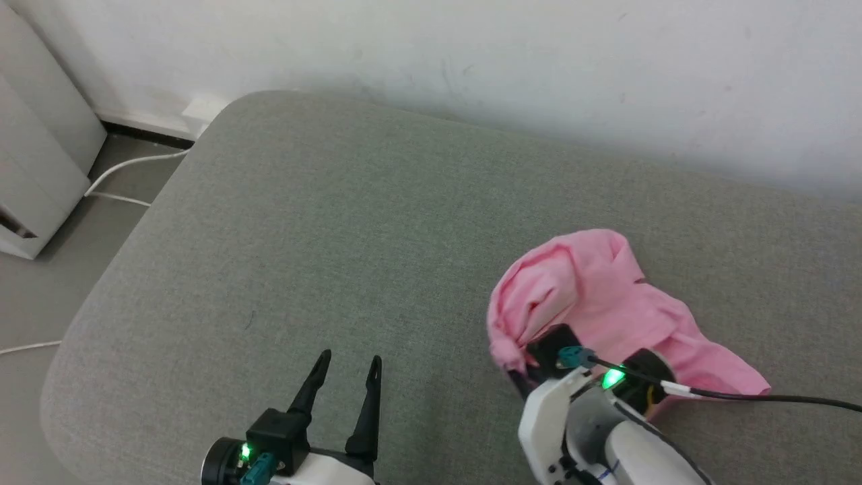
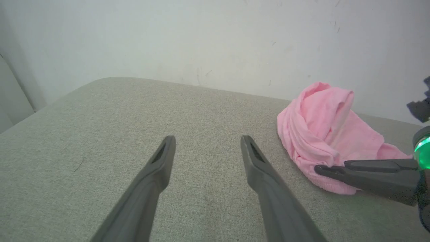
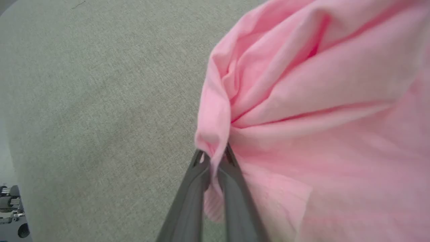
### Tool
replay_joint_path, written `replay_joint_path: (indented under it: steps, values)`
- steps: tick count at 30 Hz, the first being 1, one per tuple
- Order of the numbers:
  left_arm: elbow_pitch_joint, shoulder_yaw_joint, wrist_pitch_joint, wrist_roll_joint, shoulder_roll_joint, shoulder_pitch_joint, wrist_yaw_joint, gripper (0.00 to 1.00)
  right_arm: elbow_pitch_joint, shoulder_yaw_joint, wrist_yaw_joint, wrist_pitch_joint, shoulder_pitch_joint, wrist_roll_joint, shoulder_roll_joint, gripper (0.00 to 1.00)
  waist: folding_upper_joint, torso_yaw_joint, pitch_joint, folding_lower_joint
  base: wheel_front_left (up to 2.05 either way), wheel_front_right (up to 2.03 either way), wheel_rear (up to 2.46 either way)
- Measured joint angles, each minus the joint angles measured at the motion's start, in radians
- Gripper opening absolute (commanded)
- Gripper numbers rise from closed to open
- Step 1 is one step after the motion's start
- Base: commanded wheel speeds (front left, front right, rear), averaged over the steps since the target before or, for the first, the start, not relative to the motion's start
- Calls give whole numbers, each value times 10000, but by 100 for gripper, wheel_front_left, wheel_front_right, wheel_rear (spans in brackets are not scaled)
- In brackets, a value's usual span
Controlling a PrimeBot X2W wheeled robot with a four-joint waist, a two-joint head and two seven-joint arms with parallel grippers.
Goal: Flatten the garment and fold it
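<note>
— Garment [image 1: 592, 303] status? It looks like a crumpled pink heap to me, nowhere near flat.

— Agreed. I'd call this the flattening step, right at its start. Going left to right: the left gripper [image 1: 350, 358] hovers over the left part of the grey cushion [image 1: 323, 222], low in the head view. Its fingers are spread wide and hold nothing, well apart from the cloth.

— And the cloth itself?

— It lies bunched on the cushion's right half, toward the robot's side. The right gripper [image 3: 213, 158] sits at its near-left edge, fingers clenched on a pinched fold. In the right wrist view, pink cloth comes up between the two tips and a bit hangs below them.

— So what does the next move call for?

— My guess is that the left gripper must cross over and pinch another edge or corner, so both can draw the cloth apart and spread it. Fabric this thin could slip or drag along in a lump, so a slow pull seems wise. Folding waits until it lies flat.
</note>
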Motion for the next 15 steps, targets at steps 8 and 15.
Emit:
replay_joint_path:
  steps: [8, 15]
  values:
    - [90, 67, 0, -13, -17, 1, 12, 100, 307, 1231, -2, -550, -573, 1948, -8, 100, 0, -83, -102, 0, 0, 0, 0]
    - [-17, 280, -2, -44, -25, 4, 8, 100, -1373, 351, -2, -1018, -727, 2855, -1287, 100, 0, -707, -451, -1, 0, 0, 0]
